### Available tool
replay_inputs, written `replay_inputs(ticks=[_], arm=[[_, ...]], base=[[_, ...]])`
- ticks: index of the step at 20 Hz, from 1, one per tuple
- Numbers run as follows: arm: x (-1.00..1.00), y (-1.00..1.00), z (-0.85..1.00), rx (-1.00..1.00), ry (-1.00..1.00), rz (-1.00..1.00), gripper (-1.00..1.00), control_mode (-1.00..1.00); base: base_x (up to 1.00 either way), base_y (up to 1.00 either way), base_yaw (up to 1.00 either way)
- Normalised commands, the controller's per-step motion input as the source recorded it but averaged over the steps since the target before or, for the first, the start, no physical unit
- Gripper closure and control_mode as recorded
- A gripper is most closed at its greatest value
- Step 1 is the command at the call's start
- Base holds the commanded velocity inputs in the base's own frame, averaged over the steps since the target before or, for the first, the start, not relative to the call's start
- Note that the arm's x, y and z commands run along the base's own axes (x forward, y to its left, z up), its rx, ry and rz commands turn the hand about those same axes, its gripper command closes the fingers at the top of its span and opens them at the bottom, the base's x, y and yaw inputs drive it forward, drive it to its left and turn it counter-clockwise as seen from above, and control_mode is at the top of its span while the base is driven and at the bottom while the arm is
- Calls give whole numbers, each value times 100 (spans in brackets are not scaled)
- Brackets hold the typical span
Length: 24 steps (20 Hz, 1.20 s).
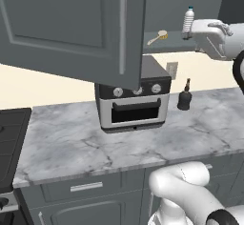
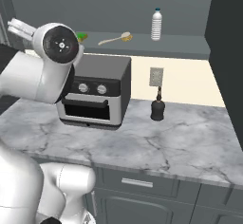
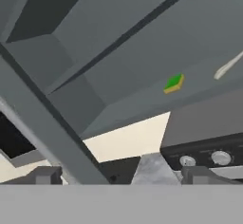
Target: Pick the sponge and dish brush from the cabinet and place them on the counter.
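- The gripper (image 3: pixel 121 174) is spread wide, holding nothing.
- The sponge (image 3: pixel 174 83) lies on the cabinet (image 3: pixel 142 61) shelf, well beyond the fingertips.
- The dish brush (image 2: pixel 115 39) rests beside it.

You are facing the open cabinet (image 2: pixel 142 45), dark grey with a grey inner shelf. On that shelf the sponge (image 3: pixel 174 83) lies flat, green top over yellow. At its 3 o'clock lies the dish brush (image 2: pixel 115 39) (pale thin handle, round tan head). Below spreads the counter (image 2: pixel 156 144), grey-white marbled stone.
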Motion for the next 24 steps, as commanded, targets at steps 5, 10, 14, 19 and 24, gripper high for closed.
replay_inputs(ticks=[5, 10, 14, 19, 24], arm=[[79, 4, -24, 9, 16, 7, -100, -100], [65, 30, -26, 2, 6, 9, -100, -100], [34, 38, -23, 4, 4, 19, -100, -100], [0, 24, -22, 9, 8, 35, -100, -100], [8, 28, -19, 7, 14, 35, -100, -100]], base=[[0, 0, 0], [0, 0, 0], [0, 0, 0], [0, 0, 0], [0, 0, 0]])
